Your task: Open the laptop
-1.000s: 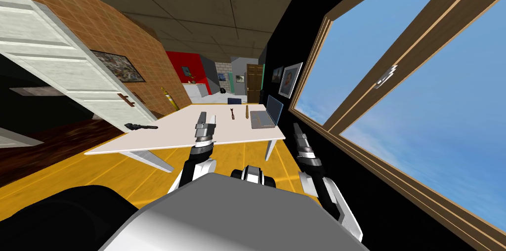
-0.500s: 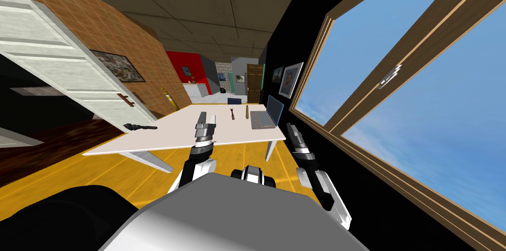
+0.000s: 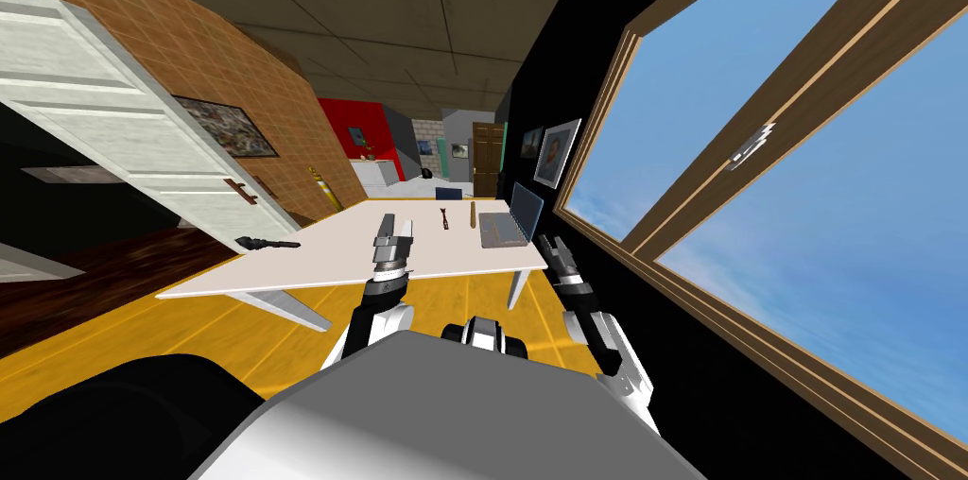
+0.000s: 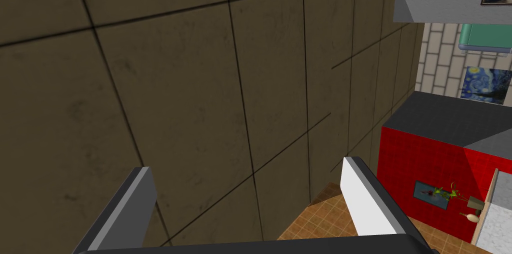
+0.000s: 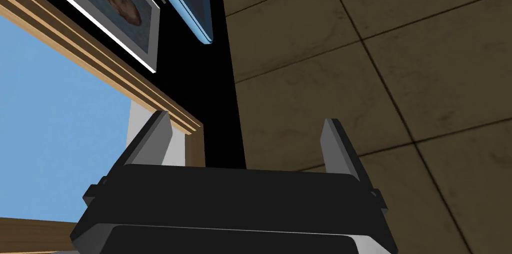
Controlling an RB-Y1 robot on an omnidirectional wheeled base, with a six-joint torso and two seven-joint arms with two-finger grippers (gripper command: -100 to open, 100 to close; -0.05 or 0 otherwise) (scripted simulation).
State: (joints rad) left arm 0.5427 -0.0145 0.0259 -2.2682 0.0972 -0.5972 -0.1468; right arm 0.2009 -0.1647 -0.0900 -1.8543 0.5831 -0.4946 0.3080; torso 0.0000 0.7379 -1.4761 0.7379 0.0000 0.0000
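Looking down from the head view, the laptop point(image 3: 501, 229) sits at the right edge of the white table point(image 3: 331, 262), beside the window wall. Its lid point(image 3: 526, 205) already stands raised, near upright. The hinge line, its long axis, runs away from me along that table edge, and the screen faces left across the tabletop. The right gripper point(image 3: 553, 246) hangs just off the table's near right corner, close to the laptop and spread. The left gripper point(image 3: 397, 224) is raised in front of the table's near edge, well apart from the laptop.

The left wrist view has the left gripper point(image 4: 247, 166) wide open, touching nothing.

The right wrist view has the right gripper point(image 5: 245, 120) open and empty too. Beyond it is a thin blue-edged slab (probably the lid point(image 5: 192, 1), though I cannot be sure).

I judge the lid light, stiff and thin, its panel fragile. The base could slide on the smooth top. Best hold: the lid's free edge, far from the hinge.
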